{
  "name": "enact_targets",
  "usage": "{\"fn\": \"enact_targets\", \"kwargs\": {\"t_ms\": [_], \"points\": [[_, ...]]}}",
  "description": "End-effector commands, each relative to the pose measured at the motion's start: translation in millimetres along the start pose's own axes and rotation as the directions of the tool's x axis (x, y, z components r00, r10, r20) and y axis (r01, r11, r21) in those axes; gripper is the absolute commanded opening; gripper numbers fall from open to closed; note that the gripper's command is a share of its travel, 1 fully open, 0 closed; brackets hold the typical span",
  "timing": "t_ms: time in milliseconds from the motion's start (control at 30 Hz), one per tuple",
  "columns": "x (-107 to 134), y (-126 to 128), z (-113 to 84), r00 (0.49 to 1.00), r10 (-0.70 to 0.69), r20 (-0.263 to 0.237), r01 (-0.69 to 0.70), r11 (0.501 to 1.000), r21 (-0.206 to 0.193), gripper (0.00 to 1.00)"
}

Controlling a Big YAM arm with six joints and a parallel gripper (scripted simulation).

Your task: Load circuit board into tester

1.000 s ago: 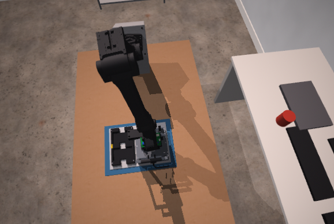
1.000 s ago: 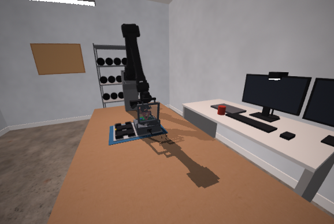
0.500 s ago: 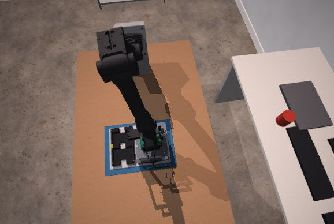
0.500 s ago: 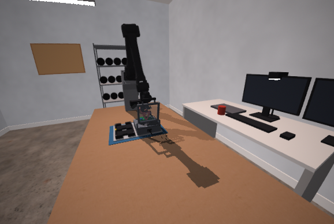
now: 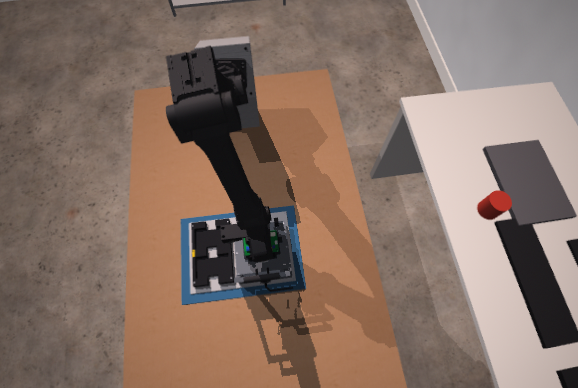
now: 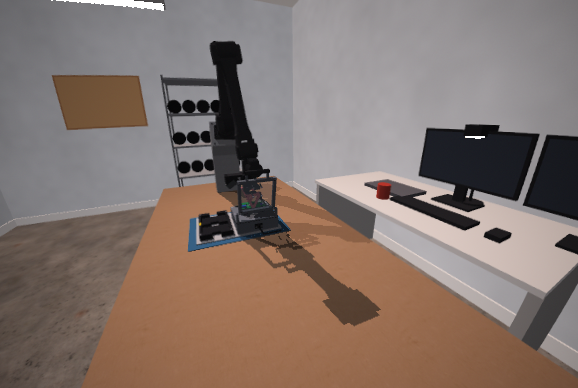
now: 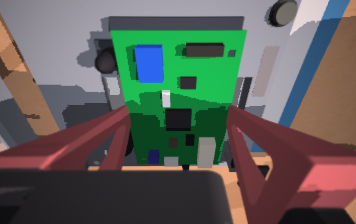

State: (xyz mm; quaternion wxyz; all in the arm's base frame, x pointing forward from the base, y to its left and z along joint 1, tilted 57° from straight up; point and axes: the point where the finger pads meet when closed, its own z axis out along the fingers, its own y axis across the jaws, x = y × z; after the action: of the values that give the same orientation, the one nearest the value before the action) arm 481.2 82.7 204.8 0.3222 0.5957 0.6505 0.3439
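The green circuit board (image 5: 275,241) (image 6: 249,204) (image 7: 148,92) is face up over the plate of the tester (image 6: 246,223). My gripper (image 7: 178,112) has its reddish fingertips against the board's two long edges, shut on it. The white connector (image 7: 206,152) is at the near end in the wrist view, toward the hook's end. A black post (image 7: 106,61) shows beside the board's left edge. The board hides the pins and its holes' fit; whether it lies flat cannot be told. The clear lid (image 6: 274,192) stands upright, open.
The black two-pocket tray (image 5: 214,267) (image 6: 216,230) stands left of the tester, and both its pockets show no board. Both stand on a blue mat (image 5: 185,280). The raised lid stands close on the hinge side of the gripper. A round knob (image 7: 284,13) shows beyond the board.
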Motion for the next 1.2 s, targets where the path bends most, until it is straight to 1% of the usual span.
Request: {"fn": "enact_targets", "kwargs": {"t_ms": [0,1167], "points": [[9.3,16.1,-3.9,1.000,0.009,-0.017,-0.010,0.999,-0.038,0.72],[9.6,13.0,1.0,1.000,0.008,-0.017,-0.008,1.000,-0.027,0.72]]}}
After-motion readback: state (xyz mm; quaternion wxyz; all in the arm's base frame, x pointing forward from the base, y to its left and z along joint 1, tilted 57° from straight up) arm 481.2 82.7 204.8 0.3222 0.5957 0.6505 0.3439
